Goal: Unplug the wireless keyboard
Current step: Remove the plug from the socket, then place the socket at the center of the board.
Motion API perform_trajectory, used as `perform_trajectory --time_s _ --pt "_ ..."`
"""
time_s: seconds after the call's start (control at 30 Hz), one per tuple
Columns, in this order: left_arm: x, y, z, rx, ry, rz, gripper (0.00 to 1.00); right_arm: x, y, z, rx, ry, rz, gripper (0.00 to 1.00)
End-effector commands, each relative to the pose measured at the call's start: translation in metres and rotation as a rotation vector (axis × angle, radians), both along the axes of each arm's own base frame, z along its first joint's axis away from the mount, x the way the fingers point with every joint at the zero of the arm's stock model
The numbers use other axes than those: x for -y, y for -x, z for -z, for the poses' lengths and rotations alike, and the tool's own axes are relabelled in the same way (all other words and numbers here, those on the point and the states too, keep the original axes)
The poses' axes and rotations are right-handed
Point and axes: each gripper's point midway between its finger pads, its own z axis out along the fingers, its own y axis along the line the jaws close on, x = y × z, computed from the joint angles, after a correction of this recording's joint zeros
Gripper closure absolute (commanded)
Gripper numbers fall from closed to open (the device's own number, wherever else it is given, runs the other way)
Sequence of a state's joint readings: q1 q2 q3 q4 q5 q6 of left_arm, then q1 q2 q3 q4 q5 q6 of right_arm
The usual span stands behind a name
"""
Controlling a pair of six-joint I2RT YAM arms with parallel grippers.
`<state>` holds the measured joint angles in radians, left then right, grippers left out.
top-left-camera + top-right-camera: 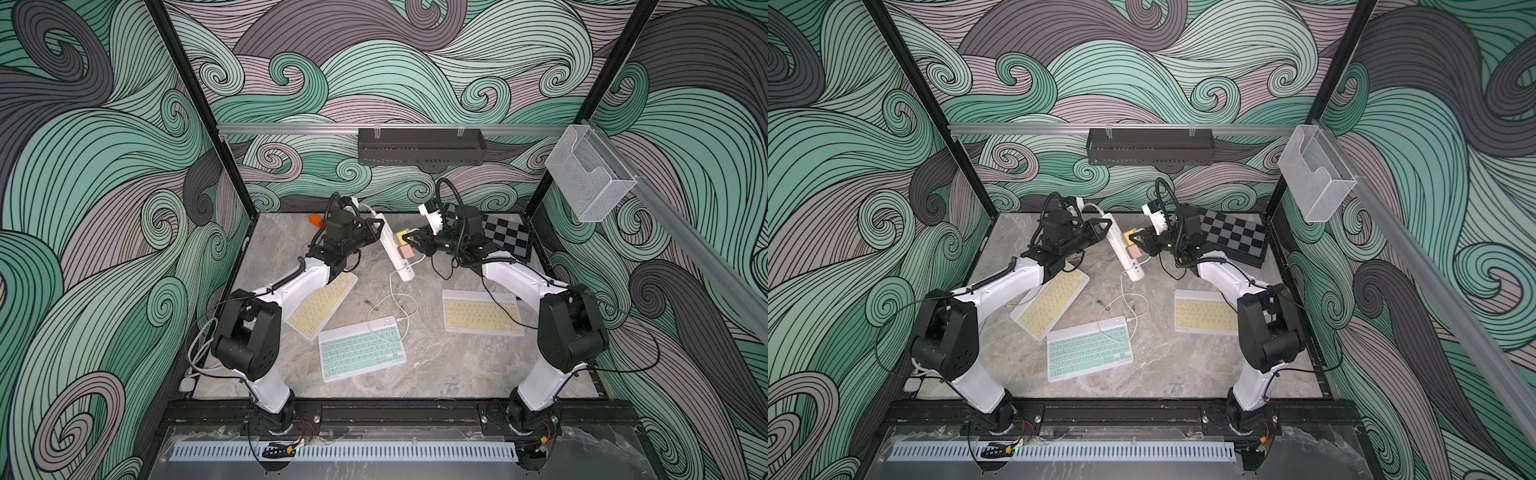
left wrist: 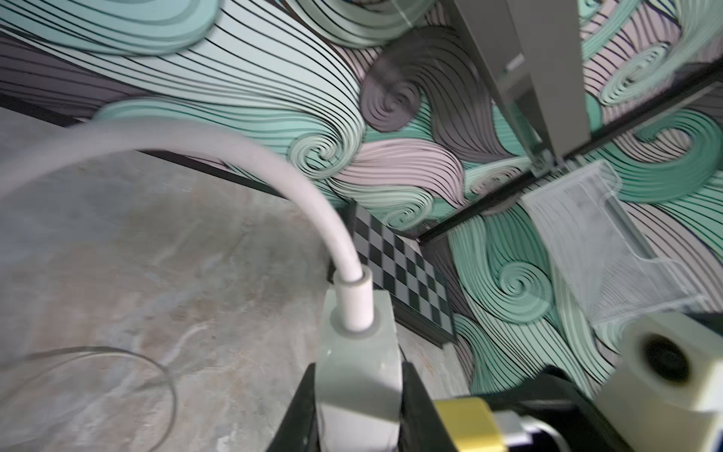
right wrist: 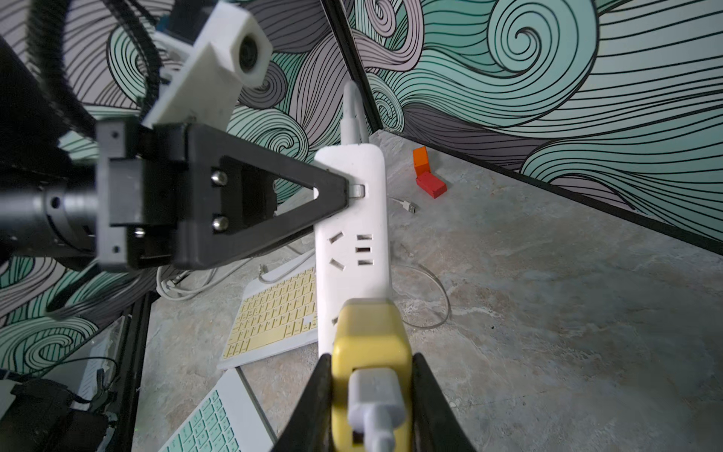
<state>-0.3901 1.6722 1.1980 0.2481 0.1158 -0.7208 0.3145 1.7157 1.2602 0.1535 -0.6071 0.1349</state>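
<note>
The left gripper (image 2: 360, 395) pinches the cord end of the white power strip (image 1: 392, 253), bracing it, I'd say, against the coming pull. The right gripper (image 3: 369, 391) clenches the yellow charger (image 1: 402, 237), plugged in beside a pink charger (image 1: 406, 252). The mint-green keyboard (image 1: 361, 351) lies in front, its thin white cable (image 1: 395, 299) looping up to the strip. Rightward, the bare marble tabletop (image 1: 449, 357) before the chessboard (image 1: 507, 239) leaves room to draw back
</note>
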Motion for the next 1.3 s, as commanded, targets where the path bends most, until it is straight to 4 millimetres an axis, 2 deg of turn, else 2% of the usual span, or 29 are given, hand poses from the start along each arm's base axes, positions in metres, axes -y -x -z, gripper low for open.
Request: perform_trajectory --time_s 0.0,0.1,0.3,0.47,0.6,0.87,1.07,1.23,1.27 --pt "-0.079 -0.021 0.001 0.003 -0.058 -0.289 1.0 0.051 -0.022 -0.071 0.176 -0.09 0.156 1.0" --pt "-0.078 -0.02 -0.002 0.005 -0.056 -0.28 1.0 0.052 -0.021 -0.071 0.18 -0.089 0.151 1.0" --pt "-0.057 -0.024 -0.012 0.055 0.014 -0.183 1.0 0.048 -0.02 -0.068 0.16 -0.092 0.128 1.0" --pt "-0.067 -0.03 -0.006 0.073 0.059 -0.26 1.0 0.047 -0.014 -0.073 0.14 -0.101 0.116 1.0" --pt "-0.066 -0.042 0.002 0.086 0.105 -0.28 1.0 0.042 -0.007 -0.08 0.124 -0.128 0.087 1.0" --pt "-0.058 -0.065 0.04 0.057 0.142 -0.28 1.0 0.025 0.017 -0.079 0.092 -0.134 0.037 1.0" --pt "-0.052 -0.076 0.074 0.032 0.164 -0.278 1.0 0.017 0.034 -0.065 0.066 -0.12 0.017 1.0" --pt "-0.049 -0.081 0.101 -0.009 0.166 -0.272 1.0 0.019 0.038 -0.055 0.052 -0.094 0.023 1.0" --pt "-0.048 -0.081 0.105 -0.011 0.172 -0.27 0.97 0.019 0.039 -0.054 0.05 -0.089 0.022 1.0"
